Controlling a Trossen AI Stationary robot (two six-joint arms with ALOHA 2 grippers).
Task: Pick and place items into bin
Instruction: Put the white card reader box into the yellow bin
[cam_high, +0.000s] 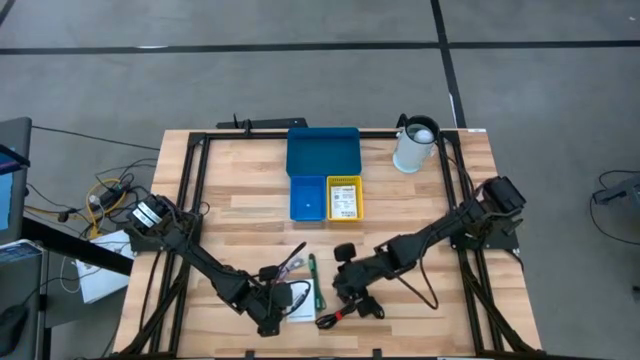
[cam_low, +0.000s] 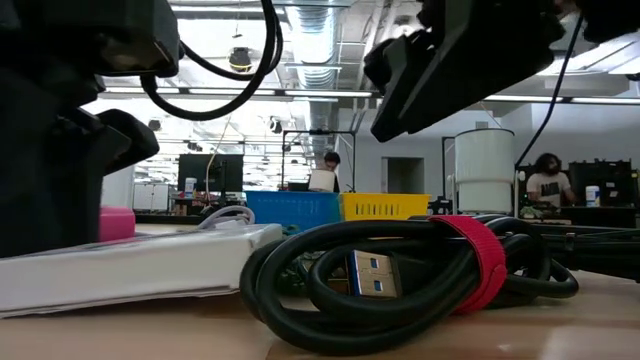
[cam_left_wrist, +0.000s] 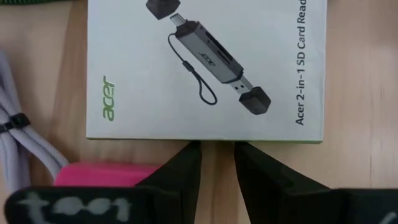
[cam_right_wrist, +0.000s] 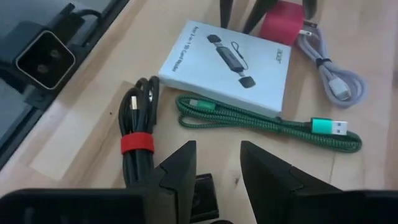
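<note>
The left gripper (cam_left_wrist: 216, 163) hovers with fingers slightly spread, holding nothing, just short of the white card-reader box (cam_left_wrist: 205, 68); the pink block (cam_left_wrist: 102, 174) lies beside it. The right gripper (cam_right_wrist: 217, 163), likewise parted and empty, faces the green braided cable (cam_right_wrist: 261, 121), the black cable (cam_right_wrist: 138, 134) alongside.

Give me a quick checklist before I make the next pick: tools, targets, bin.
1. Left tool open and empty: ok.
2. Left tool lined up on the white box: ok, fingertips sit at its edge.
3. Right tool open: ok.
4. Right tool empty: ok, nothing sits between its fingers.
5. Black cable free of the green cable: ok, they lie side by side, apart.
6. Blue tray has room: ok, it looks empty from above.
</note>
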